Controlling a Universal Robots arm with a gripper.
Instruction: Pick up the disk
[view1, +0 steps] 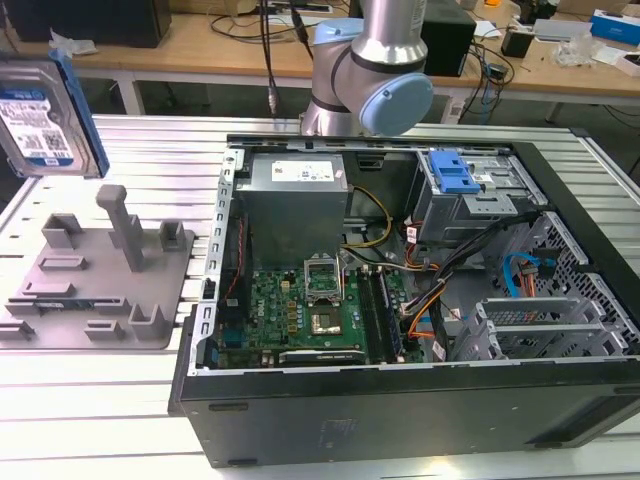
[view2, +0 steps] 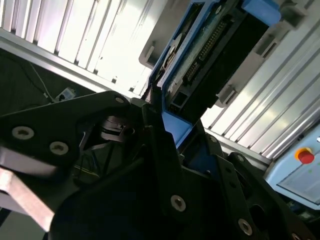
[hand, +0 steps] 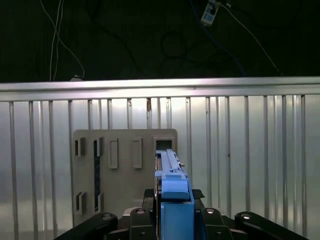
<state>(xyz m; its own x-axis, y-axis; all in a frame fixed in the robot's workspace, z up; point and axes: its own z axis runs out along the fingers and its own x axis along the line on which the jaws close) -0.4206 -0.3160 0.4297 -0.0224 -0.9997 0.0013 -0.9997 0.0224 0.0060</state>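
Ribbed aluminium table (view1: 140, 150); gripper (hand: 172, 212) clamps the flat silver disk (view1: 45, 115) by its blue rails.

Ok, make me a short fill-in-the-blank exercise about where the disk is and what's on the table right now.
1. The disk is lifted clear of the grey ____ with upright posts.
2. In both wrist views, the tool is shut on the ____.
3. The disk's side rails are coloured ____.
4. On the exterior view's right, the computer case lies ____, its circuit board exposed.

Missing words: holder; disk; blue; open
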